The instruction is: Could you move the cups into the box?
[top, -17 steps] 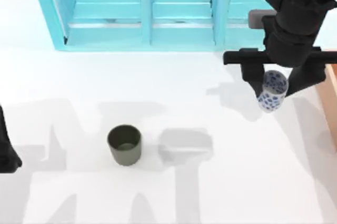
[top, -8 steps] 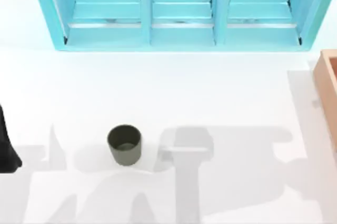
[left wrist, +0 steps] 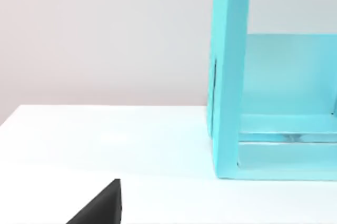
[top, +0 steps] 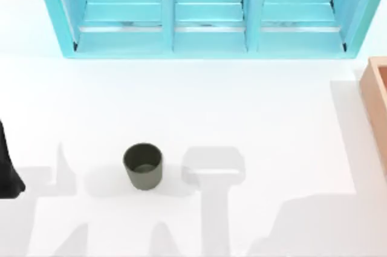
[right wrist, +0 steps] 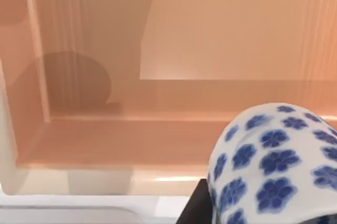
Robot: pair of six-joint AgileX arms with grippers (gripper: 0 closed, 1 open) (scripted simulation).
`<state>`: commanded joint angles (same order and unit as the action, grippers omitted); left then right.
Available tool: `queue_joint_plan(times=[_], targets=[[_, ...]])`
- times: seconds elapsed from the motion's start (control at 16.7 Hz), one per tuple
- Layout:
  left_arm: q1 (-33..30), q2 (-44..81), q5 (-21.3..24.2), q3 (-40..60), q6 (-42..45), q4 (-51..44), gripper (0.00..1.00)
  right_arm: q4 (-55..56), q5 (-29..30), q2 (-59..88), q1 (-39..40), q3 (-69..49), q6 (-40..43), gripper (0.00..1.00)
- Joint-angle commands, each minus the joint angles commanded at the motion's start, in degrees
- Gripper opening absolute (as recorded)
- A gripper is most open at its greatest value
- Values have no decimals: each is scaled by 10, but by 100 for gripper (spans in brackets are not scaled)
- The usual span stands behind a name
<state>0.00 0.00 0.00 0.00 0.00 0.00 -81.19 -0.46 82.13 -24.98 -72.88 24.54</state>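
Gone from overhead, right end effector carries white cup [right wrist: 274, 166] above box [right wrist: 158, 129].

Blue-flowered white cup [right wrist: 274, 168] over tan box [right wrist: 158, 134]

I can read no text, label, brand, number or sign anywhere here. The narrow white cup [right wrist: 274, 166] carries only a blue floral pattern, no lettering. The wide plain dark olive-green cup [top: 143, 165], the tan wood-coloured box [right wrist: 158, 103], the big turquoise shelf cabinet [top: 205, 12] and the white table [top: 242, 106] are all bare of writing.
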Motion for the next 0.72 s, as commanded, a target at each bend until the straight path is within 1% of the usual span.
queue_joint_plan(times=[0.3, 0.72], targets=[[0, 0, 0, 0, 0, 0, 100, 11, 0, 3, 3, 8, -1, 0], [0, 0, 0, 0, 0, 0, 100, 142, 0, 6, 4, 136, -4, 0]])
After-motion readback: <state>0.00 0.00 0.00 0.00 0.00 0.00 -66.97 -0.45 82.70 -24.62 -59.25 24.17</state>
